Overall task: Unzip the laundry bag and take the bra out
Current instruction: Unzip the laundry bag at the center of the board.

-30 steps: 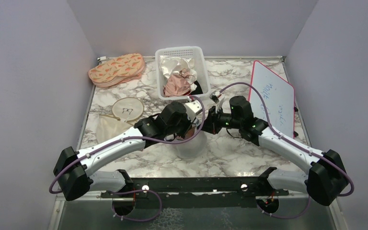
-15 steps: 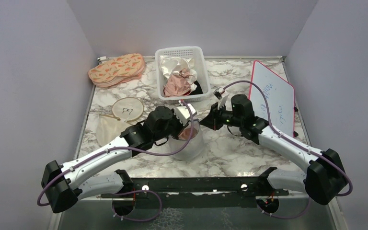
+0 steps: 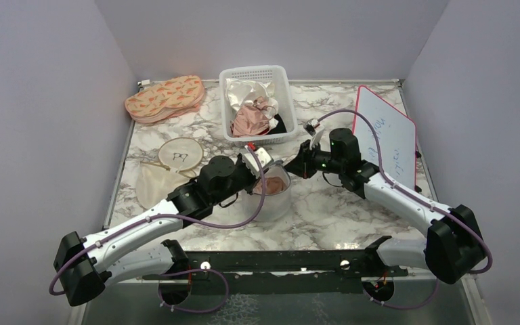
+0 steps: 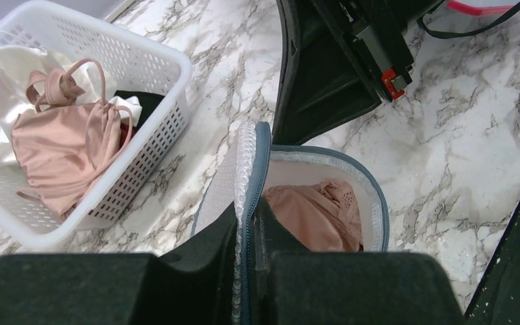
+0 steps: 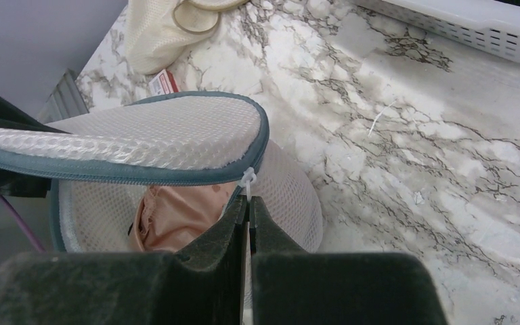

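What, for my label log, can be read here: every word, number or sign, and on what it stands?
whiteboard: blue handwriting, too blurred to read.
embroidery hoop: dark marks, perhaps "P9", not sure.
red tag beside the cream pouch: print too small to read.

The marble counter (image 3: 338, 210) carries a white slotted basket (image 3: 253, 70) at the back, the laundry bag (image 3: 274, 200) near its middle, an embroidery hoop (image 3: 180, 154) and cream pouch (image 3: 150, 186) left.
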### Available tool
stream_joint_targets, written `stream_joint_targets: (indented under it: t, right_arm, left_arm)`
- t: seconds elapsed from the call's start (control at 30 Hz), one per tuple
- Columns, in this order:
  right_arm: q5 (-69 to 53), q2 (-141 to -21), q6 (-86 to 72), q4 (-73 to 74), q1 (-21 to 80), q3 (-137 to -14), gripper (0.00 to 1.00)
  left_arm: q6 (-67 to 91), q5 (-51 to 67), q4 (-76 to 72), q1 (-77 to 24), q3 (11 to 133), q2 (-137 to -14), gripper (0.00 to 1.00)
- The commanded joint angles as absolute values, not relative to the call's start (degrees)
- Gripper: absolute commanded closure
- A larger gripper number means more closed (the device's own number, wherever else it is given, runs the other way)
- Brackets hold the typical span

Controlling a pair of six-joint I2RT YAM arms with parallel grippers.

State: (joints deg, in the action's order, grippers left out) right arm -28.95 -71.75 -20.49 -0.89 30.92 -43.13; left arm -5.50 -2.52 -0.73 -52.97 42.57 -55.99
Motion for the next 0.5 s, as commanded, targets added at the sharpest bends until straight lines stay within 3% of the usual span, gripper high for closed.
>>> stream_joint_targets:
  t: [0.0, 0.07, 0.37, 0.47]
  right_arm:
    - [-34.9, -71.3, -17.9, -2.3, 30.6, -43.2, 0.99]
    - [-35.3, -70.0, -18.2, -2.4, 30.5, -42.2, 0.99]
    - [-39.1, -69.3, -15.0, 0.0, 30.7, -42.5, 0.99]
    - [-39.1, -69.4, -15.0, 0.4, 30.7, -42.7, 0.99]
  left_arm:
    - [1.2, -5.1, -1.4, -52.9, 41.2, -55.6, 1.0]
    - [4.0, -5.2, 1.8, -52.9, 41.3, -55.6, 0.96]
    - [9.1, -3.9, 13.1, -52.9, 43.4, -56.6, 0.49]
    - [9.3, -4.0, 13.1, -52.9, 45.3, -57.9, 0.46]
